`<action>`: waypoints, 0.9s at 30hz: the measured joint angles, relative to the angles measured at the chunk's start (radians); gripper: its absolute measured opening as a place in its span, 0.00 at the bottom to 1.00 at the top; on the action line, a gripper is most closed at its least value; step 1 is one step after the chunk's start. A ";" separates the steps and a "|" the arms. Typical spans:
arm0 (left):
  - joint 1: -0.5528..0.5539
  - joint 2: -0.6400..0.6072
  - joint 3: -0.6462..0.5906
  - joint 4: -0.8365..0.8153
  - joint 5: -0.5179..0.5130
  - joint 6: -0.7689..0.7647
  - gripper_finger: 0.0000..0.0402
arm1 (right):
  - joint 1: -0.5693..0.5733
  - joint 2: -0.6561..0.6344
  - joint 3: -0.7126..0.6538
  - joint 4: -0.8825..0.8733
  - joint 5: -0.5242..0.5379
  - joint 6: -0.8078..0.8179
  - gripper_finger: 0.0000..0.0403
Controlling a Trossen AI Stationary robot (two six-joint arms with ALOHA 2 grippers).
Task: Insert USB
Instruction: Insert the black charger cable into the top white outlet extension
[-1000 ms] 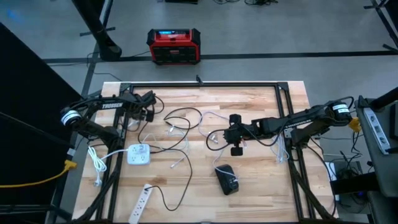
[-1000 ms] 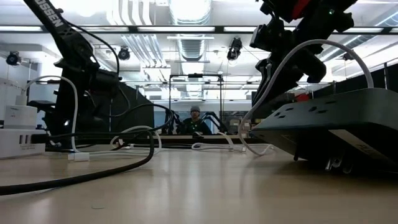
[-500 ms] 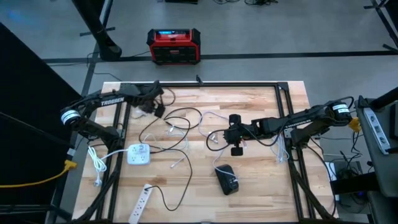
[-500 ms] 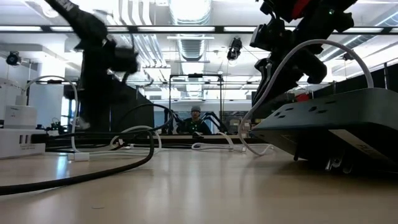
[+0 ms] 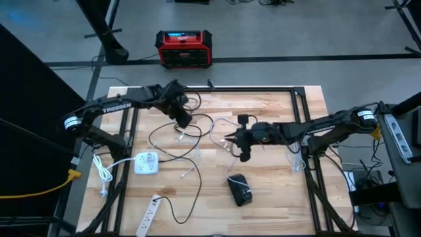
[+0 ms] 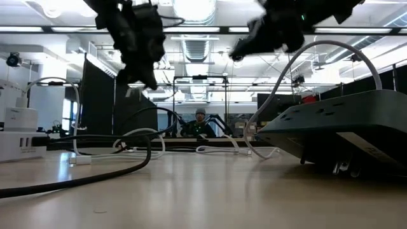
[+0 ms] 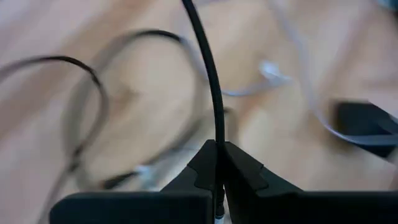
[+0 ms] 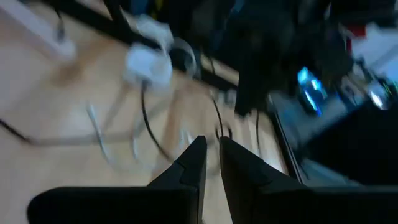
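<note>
Black round cable pinched in closed left tool, right tool nearly closed, empty

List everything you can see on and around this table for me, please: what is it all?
Table: one, pale wood with a black frame.
Black cables: at least two, looping over the table's left half, one pinched in the left gripper.
White cables: several, thin, mid-table.
White power cube: one, left side.
White power strip: one, near-left edge.
Black device: one, near the table's middle front.
Red box: one, red and black, on the floor beyond the table.
Person: one, far behind the table.
Left gripper: shut on a black cable.
Right gripper: mid-table, fingers nearly together.
</note>
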 joint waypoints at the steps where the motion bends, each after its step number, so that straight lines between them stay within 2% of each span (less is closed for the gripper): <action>1: -0.017 0.000 0.000 0.005 0.021 0.002 0.00 | -0.004 -0.002 0.000 0.040 -0.026 -0.010 0.07; 4: -0.064 0.000 0.000 0.022 0.035 0.003 0.00 | -0.031 0.015 0.008 0.115 -0.141 -0.020 0.10; 6: -0.093 0.000 0.000 0.033 0.035 0.002 0.00 | -0.047 0.045 0.031 0.115 -0.180 -0.011 0.13; 10: -0.144 0.000 0.000 0.051 0.038 -0.012 0.00 | -0.069 0.125 0.111 0.106 -0.251 -0.006 0.26; 15: -0.198 0.000 0.000 0.049 0.041 -0.020 0.00 | -0.068 0.253 0.279 -0.033 -0.256 -0.094 0.44; 18: -0.226 0.000 0.000 0.050 0.041 -0.032 0.00 | -0.068 0.343 0.398 -0.128 -0.235 -0.143 0.50; 21: -0.246 0.000 0.000 0.050 0.042 -0.033 0.00 | -0.068 0.426 0.494 -0.205 -0.155 -0.176 0.51; 23: -0.255 0.000 0.000 0.050 0.042 -0.033 0.00 | -0.068 0.470 0.537 -0.234 -0.139 -0.203 0.49; 27: -0.260 0.000 0.000 0.047 0.048 -0.037 0.01 | -0.066 0.520 0.569 -0.252 -0.136 -0.214 0.36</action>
